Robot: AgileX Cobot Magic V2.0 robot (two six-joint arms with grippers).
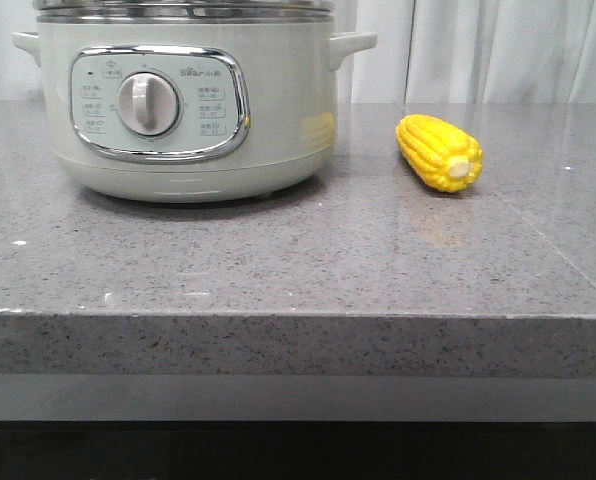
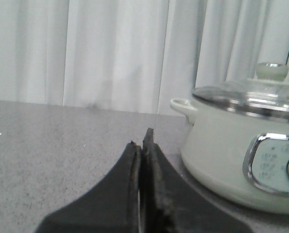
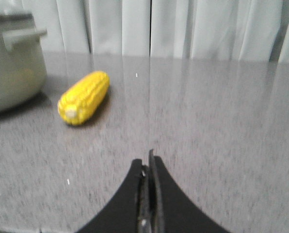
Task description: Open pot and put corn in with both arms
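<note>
Both jaws are pressed closed and empty, the left gripper (image 2: 143, 145) beside the pot (image 1: 188, 100), whose glass lid (image 2: 246, 94) is still on, the right gripper (image 3: 149, 167) well short of the corn (image 1: 439, 152) lying on the counter (image 1: 278, 270), so all 2 steps remain.

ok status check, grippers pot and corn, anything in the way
Left gripper shut, empty; right gripper shut, empty. Pot lid still on. Corn lying on counter right of pot, apart from it. Nothing blocking either.
</note>
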